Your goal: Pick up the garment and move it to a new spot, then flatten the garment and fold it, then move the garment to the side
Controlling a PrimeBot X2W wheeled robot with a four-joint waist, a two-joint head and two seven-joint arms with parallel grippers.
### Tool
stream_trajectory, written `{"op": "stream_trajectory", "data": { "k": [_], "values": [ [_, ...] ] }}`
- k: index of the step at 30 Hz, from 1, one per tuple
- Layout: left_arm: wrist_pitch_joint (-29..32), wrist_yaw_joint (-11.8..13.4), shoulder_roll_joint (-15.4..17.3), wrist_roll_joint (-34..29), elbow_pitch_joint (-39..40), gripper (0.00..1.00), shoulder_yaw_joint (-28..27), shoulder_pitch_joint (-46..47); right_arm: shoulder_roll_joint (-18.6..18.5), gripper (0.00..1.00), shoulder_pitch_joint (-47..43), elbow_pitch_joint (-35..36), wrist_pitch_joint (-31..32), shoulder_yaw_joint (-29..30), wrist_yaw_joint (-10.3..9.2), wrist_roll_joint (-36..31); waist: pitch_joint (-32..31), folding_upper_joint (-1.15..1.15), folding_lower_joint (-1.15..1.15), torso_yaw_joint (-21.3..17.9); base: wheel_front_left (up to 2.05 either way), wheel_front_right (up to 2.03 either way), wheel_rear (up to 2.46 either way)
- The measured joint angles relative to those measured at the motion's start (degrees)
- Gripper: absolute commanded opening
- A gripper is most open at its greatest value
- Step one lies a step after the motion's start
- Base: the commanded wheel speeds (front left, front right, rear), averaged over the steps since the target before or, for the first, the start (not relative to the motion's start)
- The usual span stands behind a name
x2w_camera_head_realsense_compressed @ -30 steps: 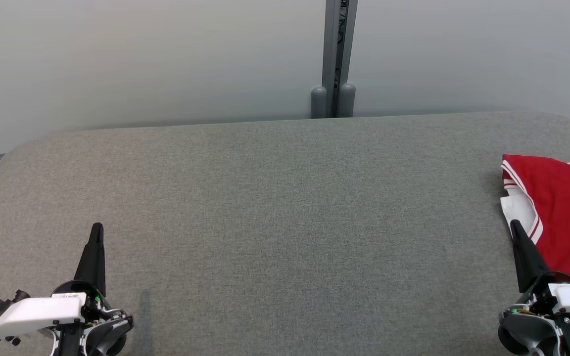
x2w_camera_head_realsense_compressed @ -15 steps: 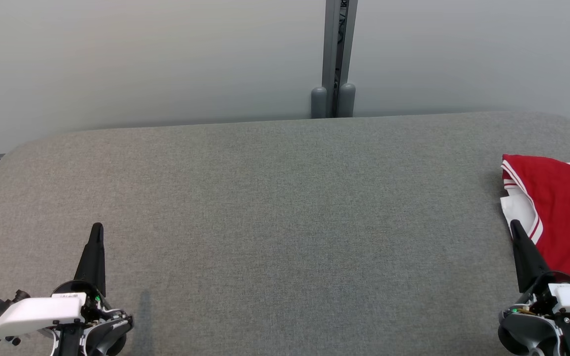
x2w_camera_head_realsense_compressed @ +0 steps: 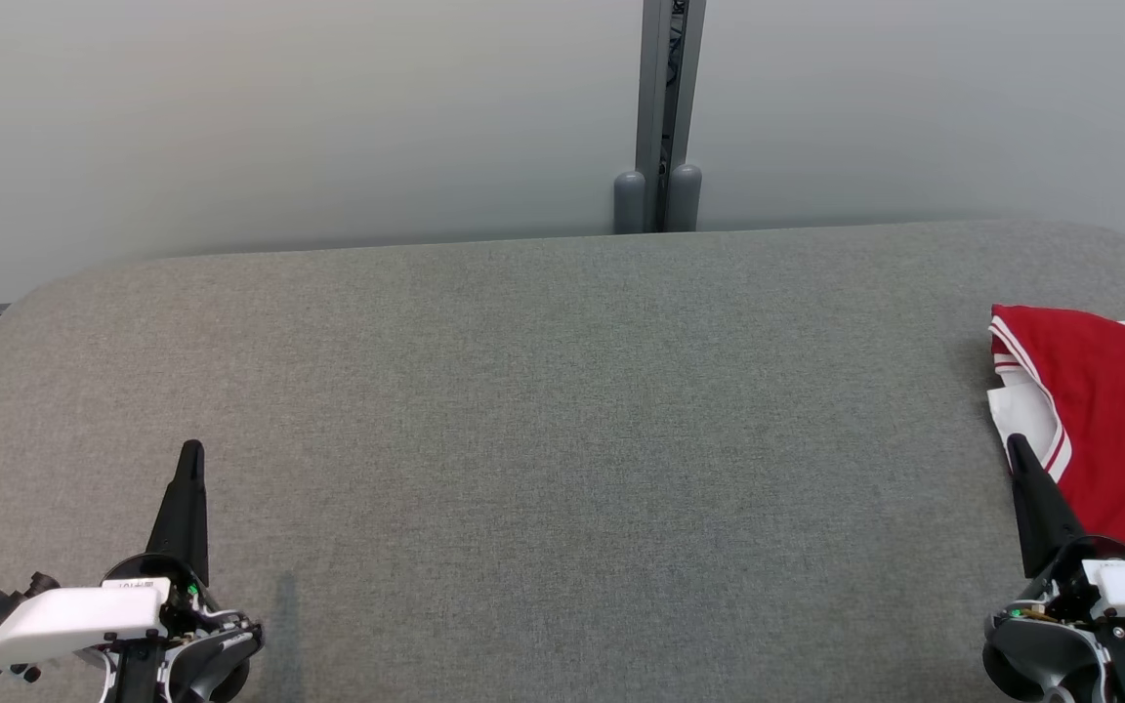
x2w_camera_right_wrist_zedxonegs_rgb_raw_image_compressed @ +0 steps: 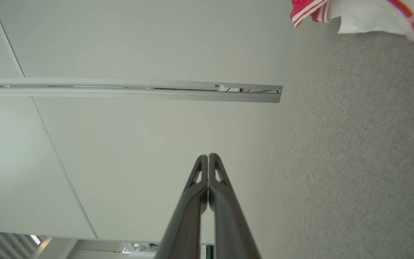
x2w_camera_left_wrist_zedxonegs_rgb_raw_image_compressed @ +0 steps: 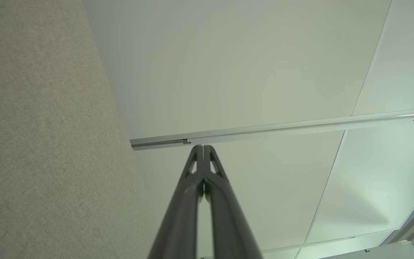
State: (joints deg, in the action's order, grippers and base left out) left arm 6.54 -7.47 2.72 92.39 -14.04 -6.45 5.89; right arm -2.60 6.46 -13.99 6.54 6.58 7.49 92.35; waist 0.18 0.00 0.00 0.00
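The head view takes in the far and middle part of the grey desk (x2w_camera_head_realsense_compressed: pixel 562 410), with its rounded far corners. The garment (x2w_camera_head_realsense_compressed: pixel 1100 420) lies at the desk's right edge, about halfway between the near and far sides, and runs out of the picture to the right. It is red cloth with white stripes along the hem and a white panel folded under on its left side, loosely heaped.

The left gripper (x2w_camera_head_realsense_compressed: pixel 190 451) stands near the near left corner, the right gripper (x2w_camera_head_realsense_compressed: pixel 1015 445) near the near right corner. From above, the right gripper's tip overlaps the garment's white edge, and contact cannot be judged there. The right wrist view settles it: the cloth sits off to one side, apart from the fingers (x2w_camera_right_wrist_zedxonegs_rgb_raw_image_compressed: pixel 192 201).

The wrist views show the tips closely. On each arm the two long dark fingers (x2w_camera_left_wrist_zedxonegs_rgb_raw_image_compressed: pixel 185 201) are pressed together at the tips, with nothing between them.

The desk top is a woven, felt-like fabric. Behind its far edge stand smooth pale wall panels (x2w_camera_head_realsense_compressed: pixel 279 117), joined by a grey metal post (x2w_camera_head_realsense_compressed: pixel 665 98) with two rounded caps (x2w_camera_head_realsense_compressed: pixel 657 200) at its foot.
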Motion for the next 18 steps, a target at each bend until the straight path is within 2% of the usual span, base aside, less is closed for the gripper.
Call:
{"op": "stream_trajectory", "data": {
  "k": [18],
  "values": [
    [0.0, 0.0, 0.0, 0.0, 0.0, 0.0, 0.0, 0.0, 0.0, 0.0, 0.0, 0.0, 0.0, 0.0, -0.01, 0.0, 0.0, 0.0, 0.0, 0.0, 0.0, 0.0, 0.0]
  ]
}}
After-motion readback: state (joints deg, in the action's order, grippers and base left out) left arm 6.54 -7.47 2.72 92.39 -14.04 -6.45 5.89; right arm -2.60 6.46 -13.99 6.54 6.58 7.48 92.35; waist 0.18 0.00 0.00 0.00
